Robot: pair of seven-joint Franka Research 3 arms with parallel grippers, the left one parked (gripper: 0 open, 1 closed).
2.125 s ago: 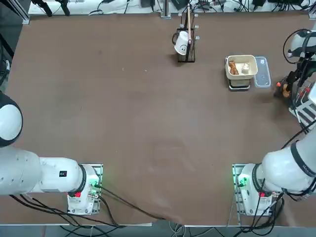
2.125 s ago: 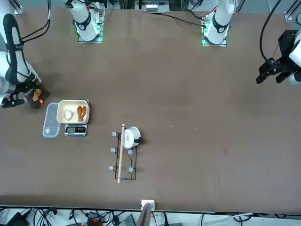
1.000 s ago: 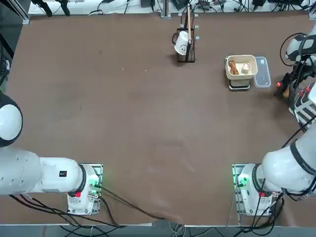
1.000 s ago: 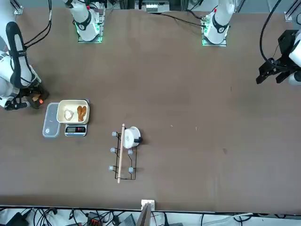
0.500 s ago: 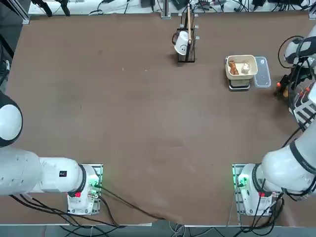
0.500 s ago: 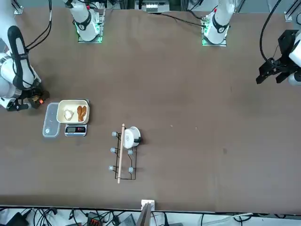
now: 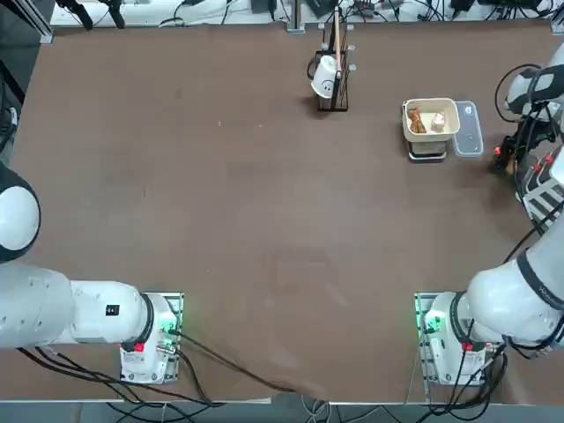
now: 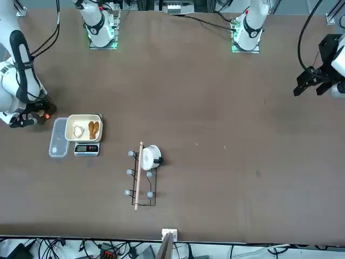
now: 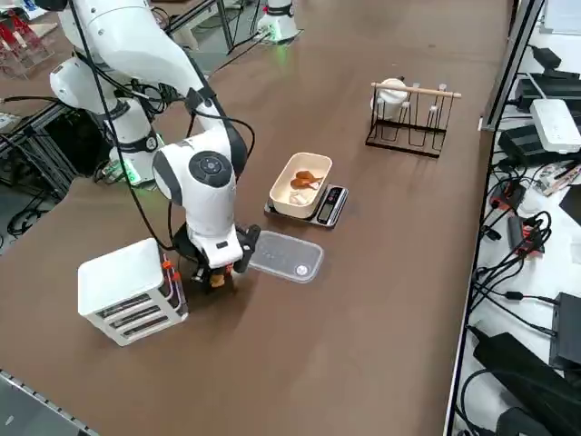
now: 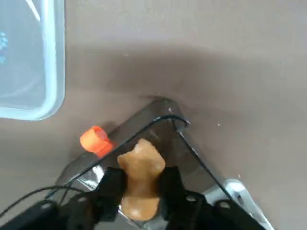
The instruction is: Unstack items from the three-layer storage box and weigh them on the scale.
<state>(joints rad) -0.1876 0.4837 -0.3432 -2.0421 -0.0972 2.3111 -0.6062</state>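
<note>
Wrist view settles the grip: right gripper (image 10: 143,191) has its fingers on both sides of an orange-brown piece (image 10: 142,165), pinching it over a see-through drawer (image 10: 192,167) with an orange pull (image 10: 96,141). Front view gives little of that piece, mostly arm and black fingers. Side view has the full storage box (image 9: 132,291), white, tiered, red-orange bits on its front, gripper right by that front; top view catches just part of the box at the right edge. Front view reads best on the scale (image 8: 87,149): display side showing, cream bowl (image 8: 75,137) on top, two brown pieces (image 8: 94,129) and a whitish one (image 8: 78,131) inside. Clear plastic container (image 9: 286,256) sits just beside the scale, between it and the box in side view. Side view also opens up the wire rack (image 9: 410,138) with a white mug (image 9: 392,94), well apart from the gripper.
</note>
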